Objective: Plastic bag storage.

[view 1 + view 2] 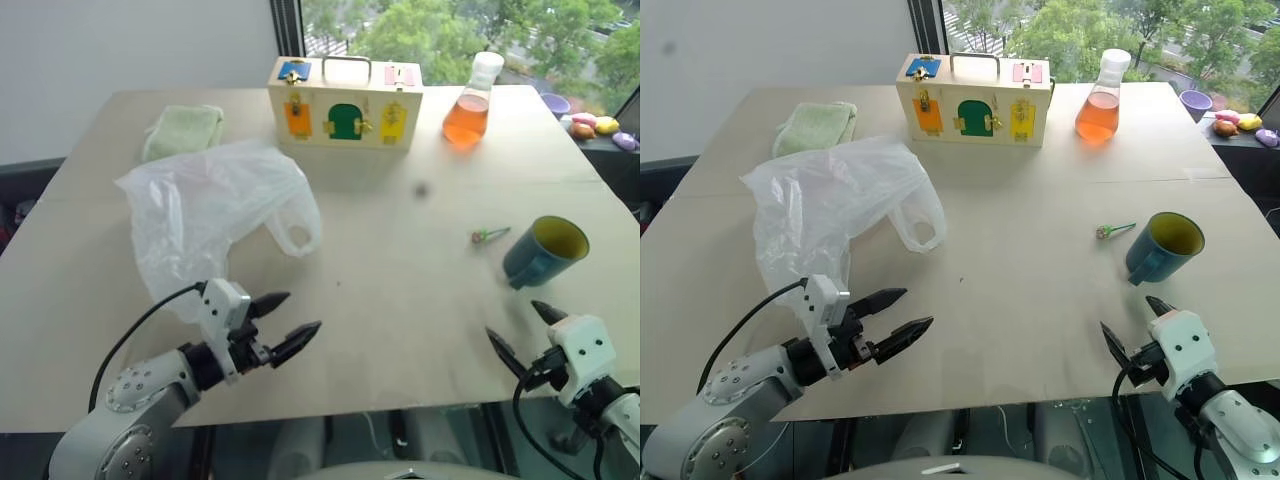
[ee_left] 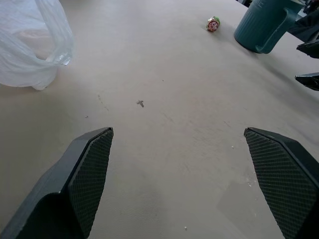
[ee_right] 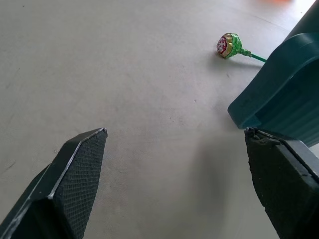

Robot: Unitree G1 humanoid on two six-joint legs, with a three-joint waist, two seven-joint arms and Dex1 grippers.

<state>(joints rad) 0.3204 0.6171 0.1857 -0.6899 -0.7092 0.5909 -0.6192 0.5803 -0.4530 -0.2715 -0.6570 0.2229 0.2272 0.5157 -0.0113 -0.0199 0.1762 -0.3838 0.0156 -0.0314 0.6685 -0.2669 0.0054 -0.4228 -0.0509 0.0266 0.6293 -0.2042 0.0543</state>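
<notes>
plastic bag [image 1: 830,205] crumpled on table [image 1: 1040,300] | left pincer [image 1: 895,315] agape (empty) | right pincer [image 1: 1135,322] agape, near mug [image 1: 1162,248]

bag [image 1: 205,215]: on the table [image 1: 400,330], at 9 o'clock from centre
cloth [image 1: 182,130]: at 12 o'clock from the bag, just beside it
box [image 1: 344,103]: far edge, 12 o'clock
flask [image 1: 468,105]: at 3 o'clock from the box
mug [image 1: 543,250]: 3 o'clock, upright
lollipop [image 1: 489,236]: at 9 o'clock from the mug, near
</notes>
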